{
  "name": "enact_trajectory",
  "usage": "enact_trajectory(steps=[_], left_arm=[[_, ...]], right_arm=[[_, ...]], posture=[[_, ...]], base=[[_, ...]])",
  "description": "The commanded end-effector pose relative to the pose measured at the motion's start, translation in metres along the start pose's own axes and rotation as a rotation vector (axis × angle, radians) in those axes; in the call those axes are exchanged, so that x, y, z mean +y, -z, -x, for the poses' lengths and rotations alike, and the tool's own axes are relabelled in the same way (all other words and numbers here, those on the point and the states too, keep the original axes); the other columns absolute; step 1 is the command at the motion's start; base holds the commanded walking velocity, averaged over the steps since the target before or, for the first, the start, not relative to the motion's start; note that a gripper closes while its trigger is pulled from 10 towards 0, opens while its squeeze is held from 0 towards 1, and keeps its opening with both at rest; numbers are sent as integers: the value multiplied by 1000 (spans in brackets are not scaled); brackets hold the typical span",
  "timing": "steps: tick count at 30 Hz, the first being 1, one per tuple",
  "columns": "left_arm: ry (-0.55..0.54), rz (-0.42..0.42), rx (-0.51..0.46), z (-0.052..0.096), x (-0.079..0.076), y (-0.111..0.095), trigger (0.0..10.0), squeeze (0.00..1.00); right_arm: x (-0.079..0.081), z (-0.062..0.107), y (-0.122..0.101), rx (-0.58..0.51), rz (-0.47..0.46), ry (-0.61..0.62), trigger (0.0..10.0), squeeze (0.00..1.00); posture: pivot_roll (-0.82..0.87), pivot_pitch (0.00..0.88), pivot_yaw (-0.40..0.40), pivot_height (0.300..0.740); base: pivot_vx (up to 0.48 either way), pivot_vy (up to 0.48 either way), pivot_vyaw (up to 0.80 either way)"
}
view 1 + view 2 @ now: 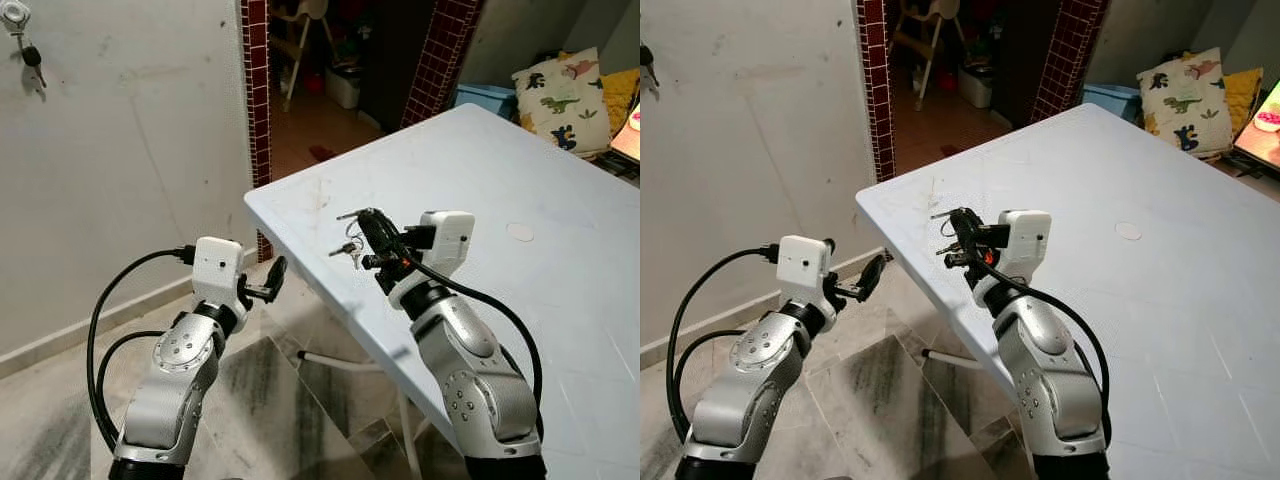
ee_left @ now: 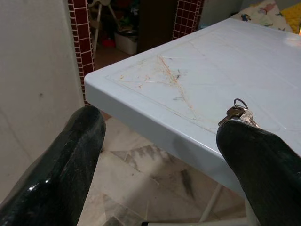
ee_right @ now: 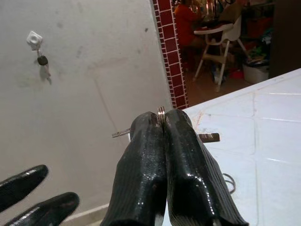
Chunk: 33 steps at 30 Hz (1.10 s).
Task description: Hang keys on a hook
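My right gripper (image 1: 362,220) hovers over the near left corner of the pale blue table (image 1: 520,300). It is shut on a key ring (image 3: 161,112), and a key (image 1: 348,214) sticks out sideways from the fingers. A second small bunch of keys (image 2: 237,113) lies on the table just under that gripper. High on the white wall to the left is a white hook (image 3: 34,38) with a black-headed key (image 3: 43,61) hanging from it. My left gripper (image 1: 270,282) is open, held over the floor beside the table's corner.
A doorway framed in red tiles (image 1: 256,90) opens behind the table onto a room with a high chair (image 3: 221,42) and a seated person (image 3: 186,19). A dinosaur cushion (image 1: 560,95) and a blue box (image 1: 485,97) lie beyond the table. Marble floor (image 1: 270,400) runs underneath.
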<state>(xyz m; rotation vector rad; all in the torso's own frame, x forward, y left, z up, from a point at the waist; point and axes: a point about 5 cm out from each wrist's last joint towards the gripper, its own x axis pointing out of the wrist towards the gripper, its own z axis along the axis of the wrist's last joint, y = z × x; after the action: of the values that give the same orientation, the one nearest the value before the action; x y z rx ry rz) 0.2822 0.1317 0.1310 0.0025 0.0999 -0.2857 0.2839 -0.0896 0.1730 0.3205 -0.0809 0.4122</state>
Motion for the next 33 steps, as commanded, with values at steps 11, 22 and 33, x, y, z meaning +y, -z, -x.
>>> enact_trajectory(steps=[11, 22, 33], left_arm=[[-149, -44, 1, 9, 23, 0, 10000, 0], [-184, -43, 31, 11, 26, 4, 10000, 0], [-168, -10, 44, 11, 26, 3, 10000, 0]], right_arm=[[9, -3, 11, 32, 35, -11, 10000, 0], [8, 0, 19, 59, 68, 17, 10000, 0], [2, 1, 21, 55, 57, 67, 10000, 0]], posture=[[169, 12, -86, 740], [169, 15, -76, 740], [172, 27, -66, 740]], base=[[0, 0, 0], [0, 0, 316], [0, 27, 497]])
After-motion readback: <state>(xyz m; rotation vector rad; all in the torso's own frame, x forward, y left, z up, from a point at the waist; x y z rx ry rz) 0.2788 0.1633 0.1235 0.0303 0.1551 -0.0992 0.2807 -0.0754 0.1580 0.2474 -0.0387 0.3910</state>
